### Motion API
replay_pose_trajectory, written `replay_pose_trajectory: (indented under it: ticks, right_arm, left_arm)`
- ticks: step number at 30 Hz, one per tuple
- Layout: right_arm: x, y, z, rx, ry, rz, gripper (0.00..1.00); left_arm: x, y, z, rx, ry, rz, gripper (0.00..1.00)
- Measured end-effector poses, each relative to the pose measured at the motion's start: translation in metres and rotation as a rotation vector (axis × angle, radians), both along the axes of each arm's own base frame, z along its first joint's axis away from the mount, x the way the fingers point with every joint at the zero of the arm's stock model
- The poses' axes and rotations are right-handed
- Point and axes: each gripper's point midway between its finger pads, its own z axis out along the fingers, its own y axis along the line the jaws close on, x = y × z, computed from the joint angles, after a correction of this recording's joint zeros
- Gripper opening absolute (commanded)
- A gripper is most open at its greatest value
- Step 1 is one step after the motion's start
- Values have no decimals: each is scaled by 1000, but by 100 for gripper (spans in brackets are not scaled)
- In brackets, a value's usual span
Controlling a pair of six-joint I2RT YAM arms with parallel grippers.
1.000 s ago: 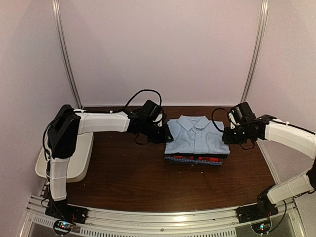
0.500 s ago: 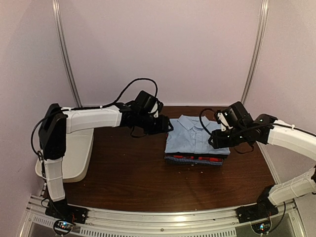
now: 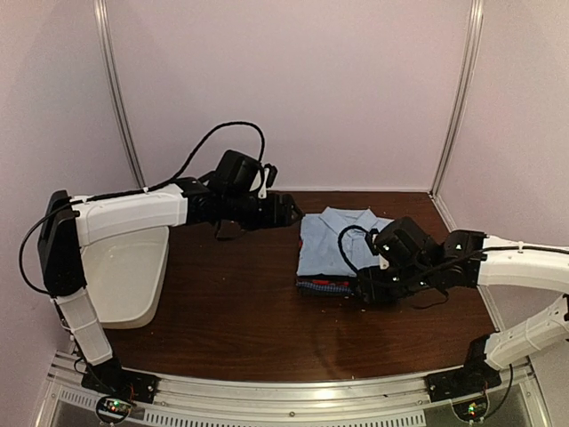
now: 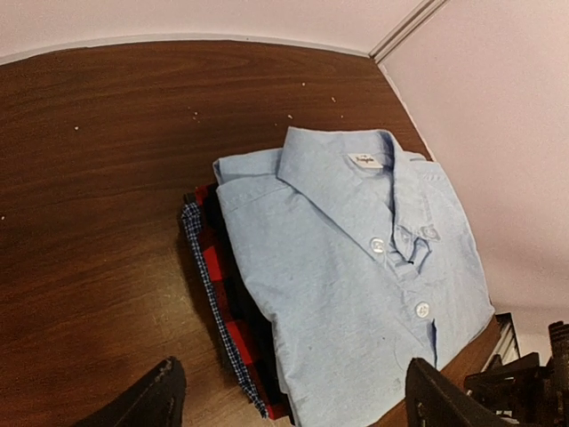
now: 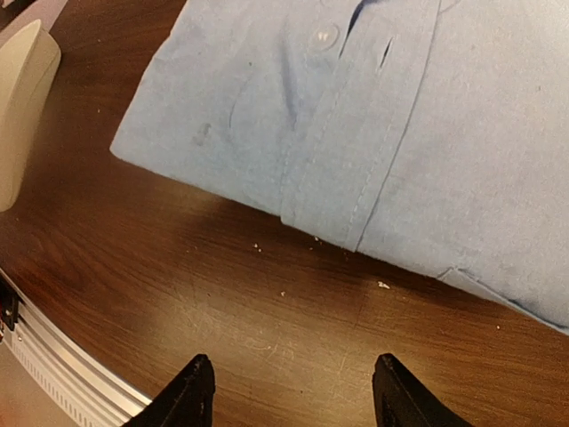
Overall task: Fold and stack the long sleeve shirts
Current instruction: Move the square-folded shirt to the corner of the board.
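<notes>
Left claw point(image 4: 292, 382) hangs wide apart and empty above the desk point(image 3: 231, 302), just left of the stack; the right claw point(image 5: 293, 360), also spread with nothing held, sits over bare wood at the stack's near edge. The light blue shirt point(image 4: 347, 267) lies folded on the other folded shirts point(image 4: 213, 285), well right of the white tub point(image 3: 133, 276)

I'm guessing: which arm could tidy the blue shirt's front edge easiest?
Right, probably: the right gripper hangs open at the near edge of the light blue shirt; the left gripper is farther back.
</notes>
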Motion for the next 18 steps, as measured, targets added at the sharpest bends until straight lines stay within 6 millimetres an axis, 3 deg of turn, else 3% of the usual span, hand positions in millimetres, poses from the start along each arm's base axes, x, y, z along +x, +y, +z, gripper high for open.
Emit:
replay_pose_trajectory:
  ticks: [5, 6, 7, 18]
  right_arm:
    - [-13, -1, -29, -8, 51, -20, 73]
    - [-13, -1, -34, -10, 60, -26, 96]
    - [-14, -1, -39, -13, 66, -31, 99]
    - [-2, 12, -82, -39, 93, -72, 100]
  left_arm:
    - [-1, 9, 7, -6, -24, 9, 89]
    - [-1, 11, 9, -9, -29, 12, 89]
    - [-2, 12, 11, -10, -33, 14, 90]
    - [1, 30, 21, -24, -64, 46, 90]
